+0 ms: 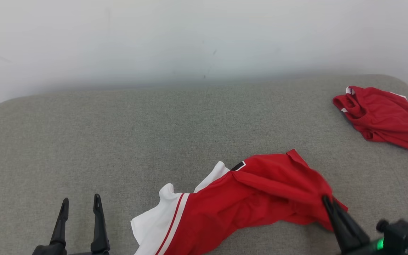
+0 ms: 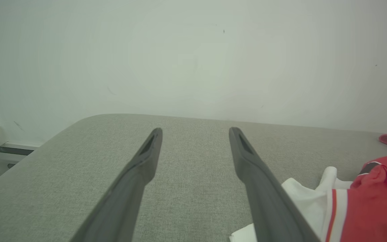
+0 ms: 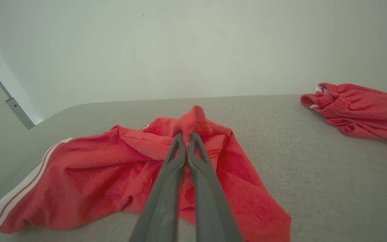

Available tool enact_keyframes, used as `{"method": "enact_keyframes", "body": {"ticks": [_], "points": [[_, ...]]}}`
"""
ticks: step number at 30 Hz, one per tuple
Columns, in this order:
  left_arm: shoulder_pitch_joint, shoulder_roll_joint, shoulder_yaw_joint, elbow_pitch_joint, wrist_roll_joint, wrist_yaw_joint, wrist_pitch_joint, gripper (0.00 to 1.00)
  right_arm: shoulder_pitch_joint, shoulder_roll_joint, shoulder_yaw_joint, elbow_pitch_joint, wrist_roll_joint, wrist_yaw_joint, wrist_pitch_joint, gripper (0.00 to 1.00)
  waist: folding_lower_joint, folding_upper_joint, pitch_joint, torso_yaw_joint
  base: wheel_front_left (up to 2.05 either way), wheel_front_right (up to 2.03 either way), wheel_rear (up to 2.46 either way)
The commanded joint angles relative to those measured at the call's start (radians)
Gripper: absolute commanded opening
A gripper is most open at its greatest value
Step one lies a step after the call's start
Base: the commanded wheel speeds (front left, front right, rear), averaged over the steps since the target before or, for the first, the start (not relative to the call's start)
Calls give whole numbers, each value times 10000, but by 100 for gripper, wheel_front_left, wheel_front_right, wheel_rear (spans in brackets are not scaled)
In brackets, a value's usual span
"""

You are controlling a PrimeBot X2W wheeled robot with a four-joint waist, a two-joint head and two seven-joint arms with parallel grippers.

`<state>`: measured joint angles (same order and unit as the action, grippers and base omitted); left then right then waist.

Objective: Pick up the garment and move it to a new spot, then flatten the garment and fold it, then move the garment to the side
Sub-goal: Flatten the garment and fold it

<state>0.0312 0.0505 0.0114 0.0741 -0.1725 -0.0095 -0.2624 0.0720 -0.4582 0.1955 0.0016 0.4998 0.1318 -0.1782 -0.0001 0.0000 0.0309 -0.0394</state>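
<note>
Right tool [image 3: 186, 137] clamped on red garment [image 1: 253, 198] fold; left tool [image 1: 81, 198] spread wide, empty

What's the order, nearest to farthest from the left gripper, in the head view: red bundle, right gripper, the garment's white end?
1. The white end of the garment, just right of the left gripper.
2. The right gripper, lower right, shut on the garment.
3. The red bundle, far right at the back.

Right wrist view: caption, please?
Right gripper, jaws shut on a fold of the red-and-white garment; second red garment lies apart.
</note>
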Motion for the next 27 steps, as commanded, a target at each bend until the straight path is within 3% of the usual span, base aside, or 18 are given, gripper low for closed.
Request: {"method": "enact_keyframes", "body": {"ticks": [1,11,12,13,14,20,27], "points": [[-78,-4,-4,13,41,-56,-31,100,626,217,-294,-193,-186,-30,189,0,1,0,70,-42,0,0,0],[-166,-7,-123,127,8,-32,-31,100,2442,816,-877,242,-397,-30,458,0,1,0,160,-33,0,0,0],[-156,-4,-122,131,14,-34,-31,100,2463,826,-921,279,-450,-30,455,16,1,0,154,-25,0,0,0],[-143,-6,-114,136,28,-43,-31,100,2449,814,-964,262,-521,-30,372,42,1,0,157,-15,0,0,0],[-131,-6,-97,134,46,-49,-31,100,2408,784,-981,249,-522,-30,345,100,1,0,156,-9,0,0,0],[-111,-4,-20,135,112,-87,-31,100,2025,628,-1231,-171,-389,-30,-13,100,1,0,118,65,0,0,0],[-2,-6,36,135,74,-66,-31,100,1157,98,-1437,-614,-509,-30,426,100,1,0,-7,203,0,0,0]]}}
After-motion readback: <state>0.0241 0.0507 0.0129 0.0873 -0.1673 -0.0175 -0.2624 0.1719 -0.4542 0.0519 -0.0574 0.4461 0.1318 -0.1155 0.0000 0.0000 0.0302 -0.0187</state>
